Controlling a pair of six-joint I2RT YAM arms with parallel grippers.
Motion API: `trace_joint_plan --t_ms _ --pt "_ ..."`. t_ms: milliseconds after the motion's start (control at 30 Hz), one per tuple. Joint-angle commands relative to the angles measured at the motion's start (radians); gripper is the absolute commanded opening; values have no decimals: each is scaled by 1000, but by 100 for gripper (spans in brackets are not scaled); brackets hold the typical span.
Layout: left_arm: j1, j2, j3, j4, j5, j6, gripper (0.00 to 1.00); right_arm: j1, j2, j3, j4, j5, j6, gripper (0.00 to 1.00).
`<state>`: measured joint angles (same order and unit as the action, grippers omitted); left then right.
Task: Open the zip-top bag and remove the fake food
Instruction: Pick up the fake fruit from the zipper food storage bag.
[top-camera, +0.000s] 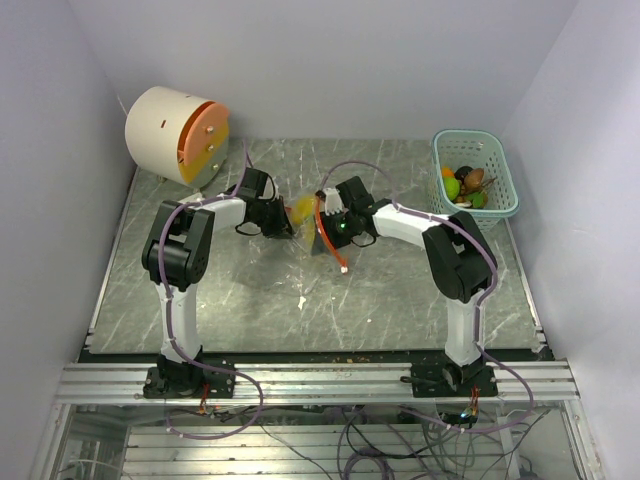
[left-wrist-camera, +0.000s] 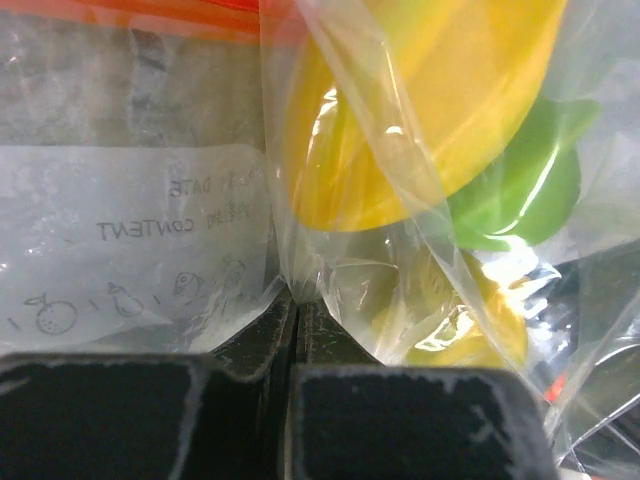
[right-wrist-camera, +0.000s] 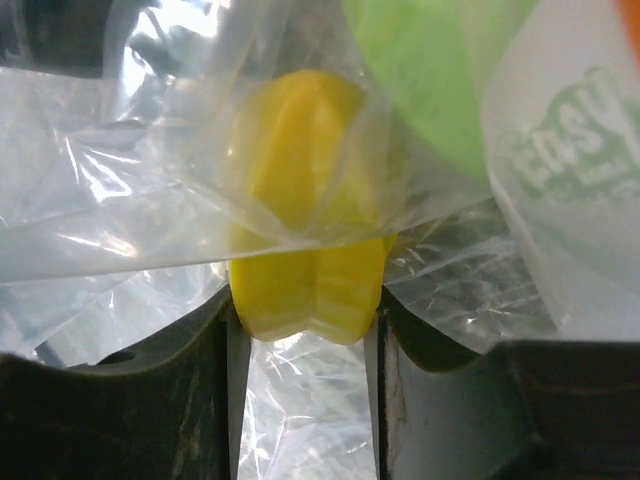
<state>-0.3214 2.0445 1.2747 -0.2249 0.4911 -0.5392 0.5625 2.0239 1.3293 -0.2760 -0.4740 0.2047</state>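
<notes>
- Bag (top-camera: 320, 225) is being held between both grippers around the middle of the table (top-camera: 250, 310), well apart from its edges and the basket (top-camera: 505, 180)
- Left gripper (left-wrist-camera: 297, 300) is pinching bag plastic, jaws closed
- Right gripper (right-wrist-camera: 305, 320) is clamping yellow food (right-wrist-camera: 300, 200), jaws part-open around it

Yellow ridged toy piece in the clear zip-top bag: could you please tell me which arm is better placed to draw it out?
Right: the right end effector flanks the yellow ridged toy piece, seemingly gripping it; the left end effector is shut, pinching the clear zip-top bag.

Overhead; wrist views close on bag (left-wrist-camera: 150, 200)
</notes>
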Motion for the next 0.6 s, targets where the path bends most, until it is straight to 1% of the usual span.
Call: trace_joint_plan --t_ms 0,33,133,300,467,567 --pt "5 -17 2 6 -20 -1 7 -14 -37 -11 1 48 14 22" --pt "5 -17 -1 7 -20 -3 7 -22 -48 -13 7 48 21 19" --pt "5 -17 -8 12 -20 -7 7 -62 -81 -19 18 35 39 17" --pt "5 -14 -4 3 -23 -1 7 -152 -146 -25 -3 23 42 15" --pt "8 -8 -6 14 -17 -14 7 -240 -224 -28 -57 31 31 15" --pt "10 6 6 20 -7 -23 7 -328 -316 -45 -87 65 29 15"
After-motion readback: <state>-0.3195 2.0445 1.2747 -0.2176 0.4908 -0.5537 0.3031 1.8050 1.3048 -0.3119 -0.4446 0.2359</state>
